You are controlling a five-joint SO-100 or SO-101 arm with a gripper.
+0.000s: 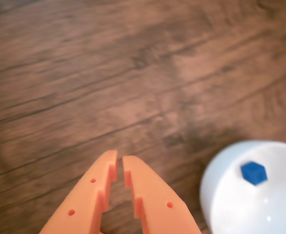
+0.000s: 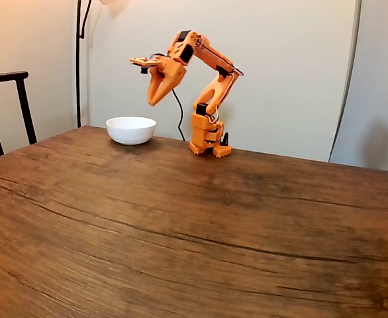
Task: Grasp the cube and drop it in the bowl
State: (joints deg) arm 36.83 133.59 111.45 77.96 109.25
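The small blue cube (image 1: 254, 173) lies inside the white bowl (image 1: 231, 195), seen at the lower right of the wrist view. In the fixed view the bowl (image 2: 131, 130) stands on the wooden table at the back left, its inside hidden. My orange gripper (image 1: 119, 161) points down over bare wood to the left of the bowl in the wrist view; its fingertips are almost together with nothing between them. In the fixed view the gripper (image 2: 153, 101) hangs high above the table, just right of the bowl and above its rim.
The arm's orange base (image 2: 207, 139) is clamped at the table's far edge, right of the bowl. A dark chair (image 2: 8, 106) stands at the left. A lamp pole (image 2: 79, 59) and a wall are behind. The wooden table (image 2: 194, 225) stretches wide toward the camera.
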